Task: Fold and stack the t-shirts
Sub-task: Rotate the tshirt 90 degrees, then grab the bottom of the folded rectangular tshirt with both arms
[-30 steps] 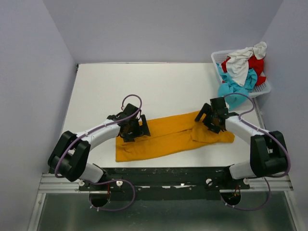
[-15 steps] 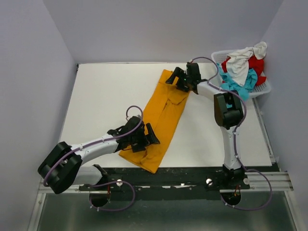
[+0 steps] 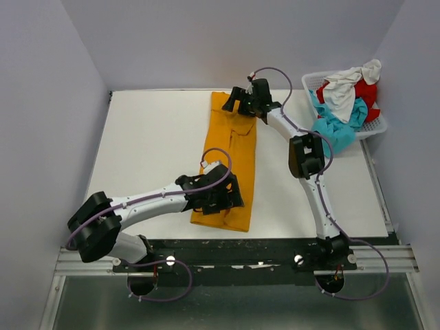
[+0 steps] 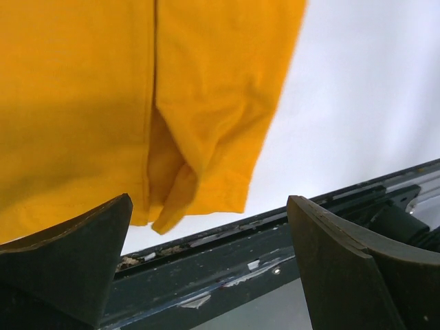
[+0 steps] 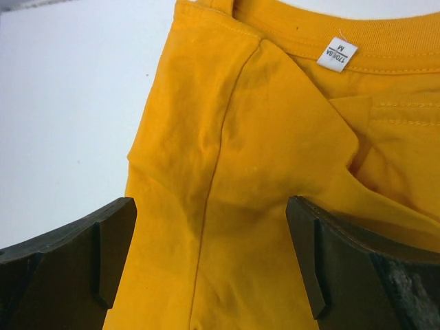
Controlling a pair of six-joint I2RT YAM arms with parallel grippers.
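The mustard-orange t-shirt lies flat as a long folded strip on the white table, running from the near edge to the far edge. My left gripper hovers over its near hem, open and empty; the left wrist view shows the hem past the spread jaws. My right gripper is stretched out over the far collar end, open; the right wrist view shows the collar with its size label and cloth beneath the spread jaws. Turquoise, red and white shirts lie piled in the basket.
The white lattice basket stands at the far right corner, with the turquoise shirt spilling over its near side. The dark metal rail runs along the table's near edge just below the shirt's hem. Grey walls enclose the table on three sides.
The orange shirt has swung from lying crosswise to lying lengthwise, near to far. My right arm has stretched to the far edge. My left gripper has moved right, toward the near hem.
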